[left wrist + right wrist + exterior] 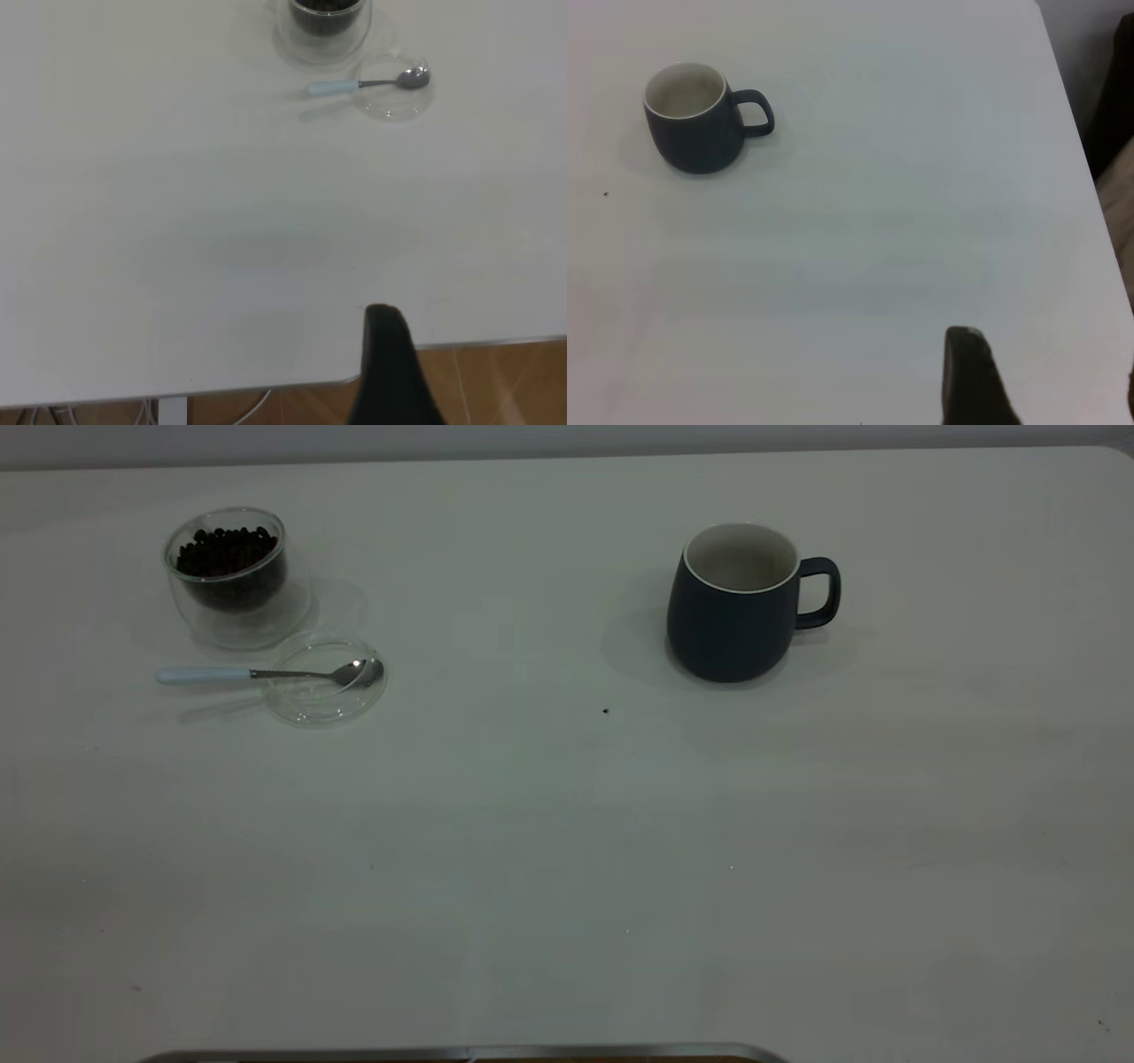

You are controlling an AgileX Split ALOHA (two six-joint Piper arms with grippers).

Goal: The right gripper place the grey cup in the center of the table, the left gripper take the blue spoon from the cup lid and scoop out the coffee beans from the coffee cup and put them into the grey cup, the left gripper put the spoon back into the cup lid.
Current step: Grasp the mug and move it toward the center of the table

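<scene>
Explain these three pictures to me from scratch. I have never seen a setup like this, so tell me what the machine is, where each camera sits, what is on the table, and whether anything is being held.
This is a two-armed robot at a white table. The wide picture comes from an outside camera looking over the table from the arms' side; neither arm shows in it. The other two come from cameras on the wrists: the dark wedge in each is part of that arm's own claw, the left gripper and the right gripper, both back near the table's edge.

On the left side stand a glass coffee cup of coffee beans and a clear cup lid with the blue spoon resting its bowl in it. On the right side stands the empty grey cup. Nothing is held.
</scene>
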